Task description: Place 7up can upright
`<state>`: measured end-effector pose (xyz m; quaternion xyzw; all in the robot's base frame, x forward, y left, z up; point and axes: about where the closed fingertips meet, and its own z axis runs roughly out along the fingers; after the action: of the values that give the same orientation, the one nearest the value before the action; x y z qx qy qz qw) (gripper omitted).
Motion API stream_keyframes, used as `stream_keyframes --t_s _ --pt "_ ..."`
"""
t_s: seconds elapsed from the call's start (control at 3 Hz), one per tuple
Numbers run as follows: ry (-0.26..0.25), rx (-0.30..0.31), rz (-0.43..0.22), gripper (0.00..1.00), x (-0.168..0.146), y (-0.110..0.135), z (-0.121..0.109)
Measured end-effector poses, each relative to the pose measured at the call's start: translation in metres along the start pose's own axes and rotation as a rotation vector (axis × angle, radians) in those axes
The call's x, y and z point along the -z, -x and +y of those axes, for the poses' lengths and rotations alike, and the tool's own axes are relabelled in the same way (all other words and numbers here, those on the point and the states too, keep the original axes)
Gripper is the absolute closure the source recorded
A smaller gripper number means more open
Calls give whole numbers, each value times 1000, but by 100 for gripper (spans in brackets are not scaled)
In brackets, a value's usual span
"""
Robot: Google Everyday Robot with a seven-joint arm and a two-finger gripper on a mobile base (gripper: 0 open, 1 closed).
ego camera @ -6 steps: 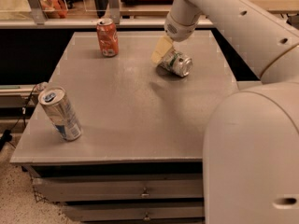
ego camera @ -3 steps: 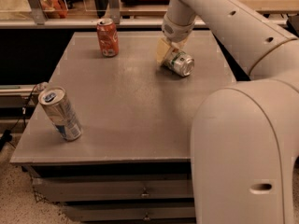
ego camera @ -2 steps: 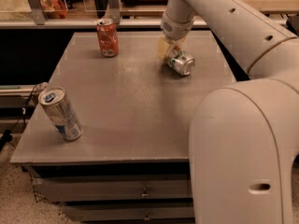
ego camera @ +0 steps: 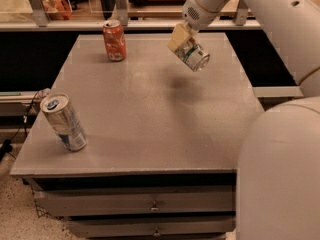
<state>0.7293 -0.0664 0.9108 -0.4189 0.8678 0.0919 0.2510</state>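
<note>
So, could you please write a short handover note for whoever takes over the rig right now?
Claw: shut on the 7up can, holding it in the air above the back right part of the table.
7up can: tilted, not upright, off the surface, with its shadow on the tabletop below.
Done: can grasped and off the table.
Left: turn it upright, set it down, release.
Nearby: orange-red can standing back left and blue-and-white can front left, both well away from the claw.
</note>
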Motion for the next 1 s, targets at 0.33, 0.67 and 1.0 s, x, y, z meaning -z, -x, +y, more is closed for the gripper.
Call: stream_keyframes --t_s 0.33,0.67,1.0 --pt "119 96 -318 100 39 7 6" --pt "191 122 -569 100 70 -6 7" --pt "236 107 -790 100 91 -34 5"
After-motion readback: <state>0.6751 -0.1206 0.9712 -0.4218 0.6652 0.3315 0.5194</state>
